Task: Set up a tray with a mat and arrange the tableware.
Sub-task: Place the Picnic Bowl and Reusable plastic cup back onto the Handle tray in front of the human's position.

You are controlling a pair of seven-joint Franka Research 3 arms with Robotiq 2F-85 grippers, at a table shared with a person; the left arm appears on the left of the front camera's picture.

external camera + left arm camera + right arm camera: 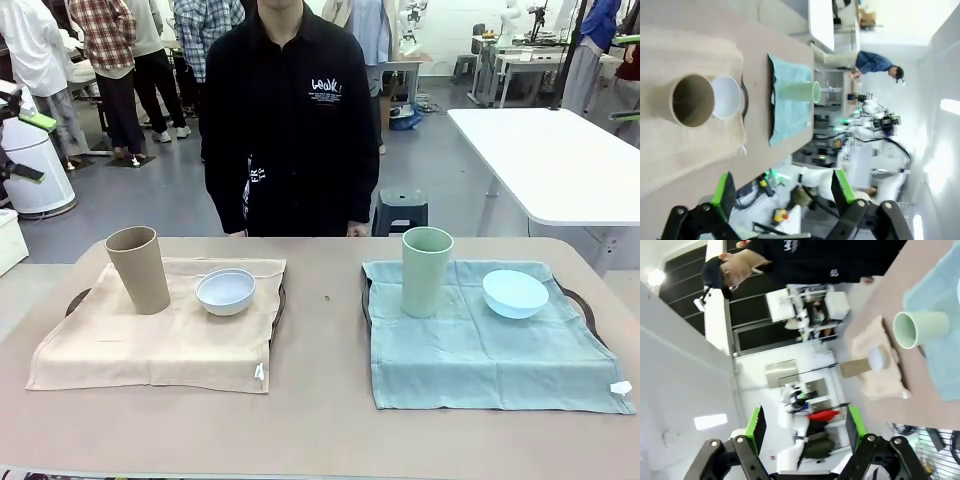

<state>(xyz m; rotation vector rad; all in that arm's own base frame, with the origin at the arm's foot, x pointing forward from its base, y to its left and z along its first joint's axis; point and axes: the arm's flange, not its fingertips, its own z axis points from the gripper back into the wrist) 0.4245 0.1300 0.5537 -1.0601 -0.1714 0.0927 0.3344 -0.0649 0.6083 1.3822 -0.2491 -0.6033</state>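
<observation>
Standing empty, tan cup (139, 269) by white bowl (226, 291), green cup (427, 271) by blue bowl (515, 293) — both hands, left hand (782, 191) and right hand (807, 427), spread, unladen.

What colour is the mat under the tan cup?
The mat is beige, close to the tan cup; clearest in the front view.
</observation>
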